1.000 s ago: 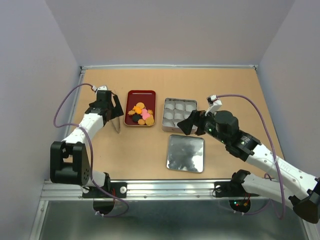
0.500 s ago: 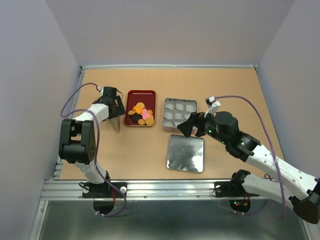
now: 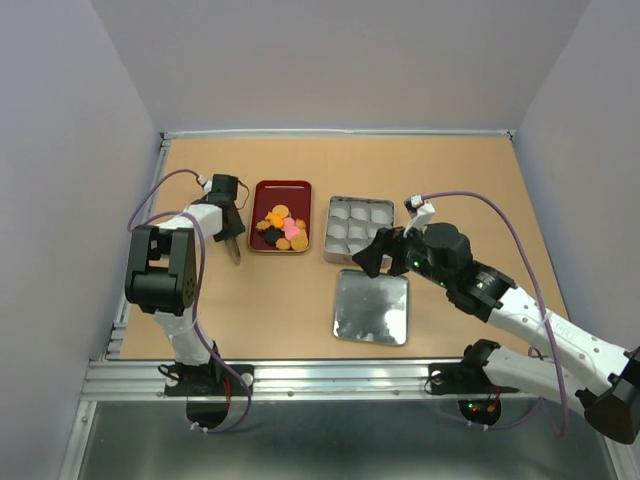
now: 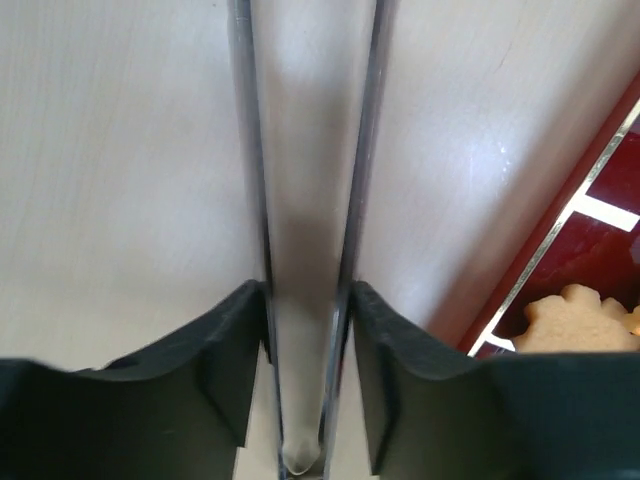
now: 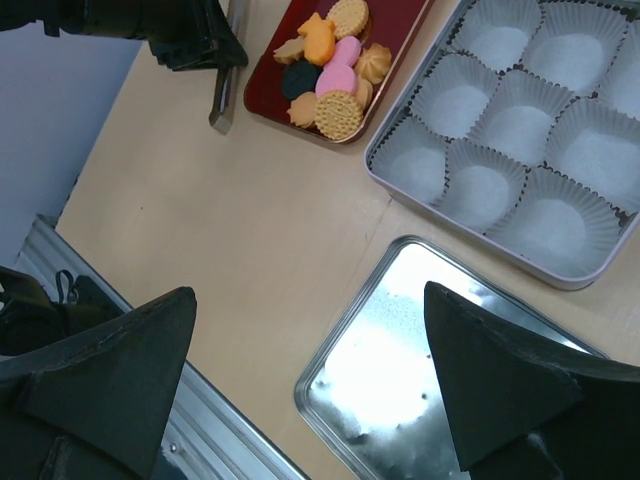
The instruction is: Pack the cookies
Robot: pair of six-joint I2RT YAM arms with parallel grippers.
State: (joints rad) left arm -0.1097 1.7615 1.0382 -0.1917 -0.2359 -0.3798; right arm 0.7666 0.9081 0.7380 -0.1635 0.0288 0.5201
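Observation:
The cookies [image 3: 283,228] lie heaped in a red tray [image 3: 281,187]: orange, yellow, pink and dark ones, also clear in the right wrist view [image 5: 335,60]. Left of the tray, metal tongs [image 3: 233,250] lie on the table. My left gripper [image 3: 228,228] is down over them, and in the left wrist view its jaws [image 4: 308,300] press on the two arms of the tongs [image 4: 247,150]. One pale cookie [image 4: 575,318] shows at that view's right edge. My right gripper [image 3: 372,255] hangs open and empty above the gap between the tin and its lid.
A square tin [image 3: 326,240] with white paper cups stands right of the red tray; its rim [image 5: 450,218] shows in the right wrist view. Its shiny lid [image 3: 370,306] lies flat in front of it. The table's metal front rail [image 3: 330,378] runs along the near edge.
My left gripper has closed from wide open onto the tongs, and the left arm's elbow has swung up over its base. The right gripper has barely moved.

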